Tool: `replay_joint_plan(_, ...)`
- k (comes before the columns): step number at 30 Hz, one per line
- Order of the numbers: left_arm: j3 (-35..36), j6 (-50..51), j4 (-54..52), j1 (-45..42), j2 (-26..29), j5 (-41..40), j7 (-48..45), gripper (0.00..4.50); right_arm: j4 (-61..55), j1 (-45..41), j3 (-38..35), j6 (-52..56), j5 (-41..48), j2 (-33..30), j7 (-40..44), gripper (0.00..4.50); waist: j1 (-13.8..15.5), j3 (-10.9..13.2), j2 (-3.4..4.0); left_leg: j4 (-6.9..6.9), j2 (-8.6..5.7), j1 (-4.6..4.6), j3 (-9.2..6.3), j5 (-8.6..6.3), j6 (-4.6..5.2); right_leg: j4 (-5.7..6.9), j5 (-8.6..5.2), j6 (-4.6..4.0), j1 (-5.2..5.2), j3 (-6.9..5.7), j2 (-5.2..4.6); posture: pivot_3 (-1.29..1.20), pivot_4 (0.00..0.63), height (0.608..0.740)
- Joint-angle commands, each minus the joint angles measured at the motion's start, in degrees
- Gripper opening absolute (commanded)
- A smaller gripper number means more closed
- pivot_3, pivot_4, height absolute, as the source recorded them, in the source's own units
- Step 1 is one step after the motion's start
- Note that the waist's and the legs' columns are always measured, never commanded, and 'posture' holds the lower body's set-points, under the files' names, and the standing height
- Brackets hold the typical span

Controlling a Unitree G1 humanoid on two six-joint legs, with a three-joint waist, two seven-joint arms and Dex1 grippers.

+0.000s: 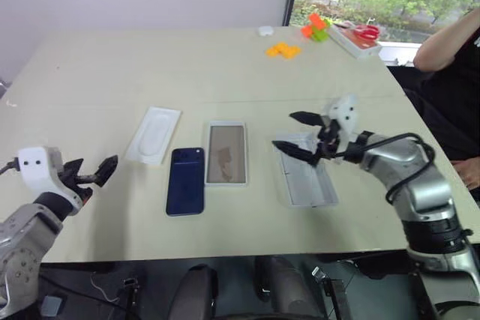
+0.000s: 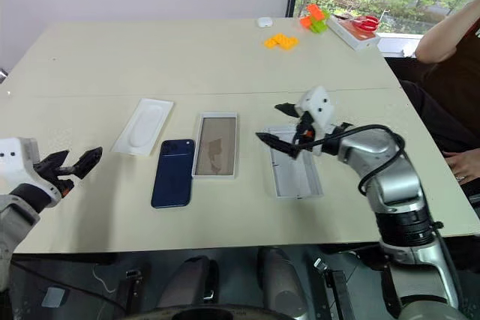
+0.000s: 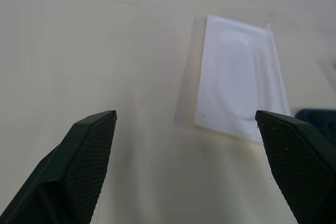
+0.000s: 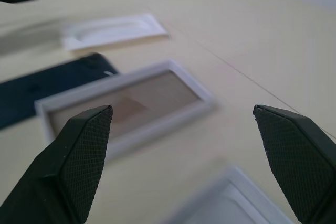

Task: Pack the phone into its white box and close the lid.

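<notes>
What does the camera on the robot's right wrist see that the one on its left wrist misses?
The right wrist view takes in the white box with its tan floor and a corner of the lid, seen between the open right gripper fingers. The left wrist view looks past the open left gripper at the white insert on the table. Both share the flat white insert with the oval recess and part of the dark blue phone, which lies beside the box, not yet in it.
</notes>
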Motion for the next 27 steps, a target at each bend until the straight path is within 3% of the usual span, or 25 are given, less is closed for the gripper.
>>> replay_joint_plan(1,0.6,5.0,0.2,-3.8,-0.4,-2.6,5.5,4.47,-4.2,0.5,0.4,0.6,0.8,1.0,-1.3,4.49,0.0,0.0,0.00,0.09,0.00,-0.04,-0.04,0.00,0.00,0.05,0.00,0.00,0.00,-0.02,0.00,0.00,0.150,0.740)
replay_joint_plan(8,0.1,14.4,8.5,-14.3,-2.6,-5.0,13.7,4.47,-7.9,2.1,1.7,2.6,1.9,2.6,-2.5,4.49,-0.3,0.0,-0.03,0.63,-0.09,-0.02,-0.02,-0.01,-0.01,0.33,-0.03,-0.04,0.12,-0.01,-0.08,0.00,0.150,0.740)
replay_joint_plan(21,0.0,22.5,24.4,-26.6,-4.1,-3.4,15.5,4.47,-11.4,3.2,2.2,4.5,3.1,2.4,-3.9,4.49,0.0,0.0,-0.02,0.62,-0.14,0.01,-0.11,-0.01,-0.01,0.66,-0.04,0.00,0.03,-0.02,-0.03,0.00,0.150,0.740)
replay_joint_plan(24,1.5,23.4,25.3,-27.5,-5.0,-4.0,16.0,3.67,-11.9,3.5,2.1,4.6,2.9,2.1,-4.2,4.50,-0.1,0.0,-0.02,0.62,-0.14,0.01,-0.11,-0.01,-0.01,0.66,-0.04,0.00,0.03,-0.02,-0.05,0.00,0.150,0.740)
replay_joint_plan(27,3.4,24.3,25.4,-27.8,-6.0,-4.9,16.5,2.17,-12.2,3.8,2.0,4.6,3.0,1.9,-4.4,4.50,0.0,0.0,-0.02,0.62,-0.14,0.00,-0.13,-0.01,-0.01,0.66,-0.04,0.01,0.02,-0.02,-0.06,0.00,0.150,0.740)
